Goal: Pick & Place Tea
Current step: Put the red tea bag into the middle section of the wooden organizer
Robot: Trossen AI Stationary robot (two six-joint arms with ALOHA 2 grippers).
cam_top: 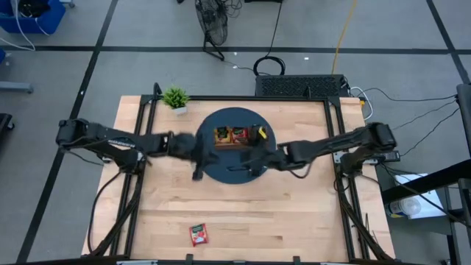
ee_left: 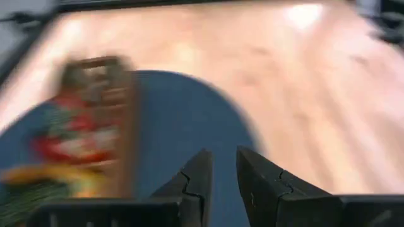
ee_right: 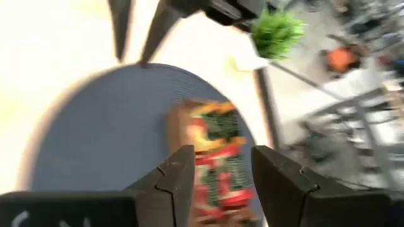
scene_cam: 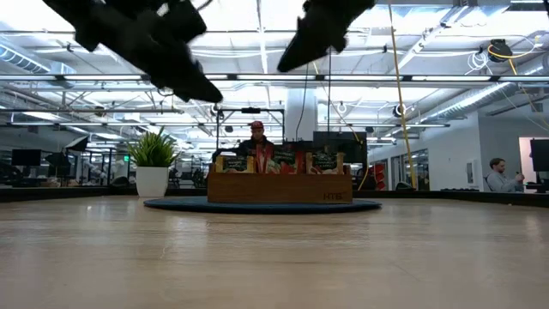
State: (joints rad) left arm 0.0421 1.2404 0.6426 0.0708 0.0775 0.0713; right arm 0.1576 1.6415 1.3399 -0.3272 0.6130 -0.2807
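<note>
Red, orange and green tea sachets (cam_top: 232,135) stand in the wooden tray (cam_top: 259,134) on a round blue mat (cam_top: 221,165); one red sachet (cam_top: 198,234) lies apart, near the tabletop's (cam_top: 294,213) front edge. Both arms reach inward above the mat: the right end effector (ee_right: 214,173) is open and empty over the tray, the left end effector (ee_left: 222,173) narrowly parted, empty.

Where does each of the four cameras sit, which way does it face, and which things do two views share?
High view: overhead, facing down; both arms over the blue mat.
Low view: table height, facing the room; arms enter above the wooden tray.
Left wrist view: behind the left gripper, fingers narrowly apart, facing the mat.
Right wrist view: behind the open right gripper, facing the tray.
Shared: tray and potted plant, high and low.
</note>
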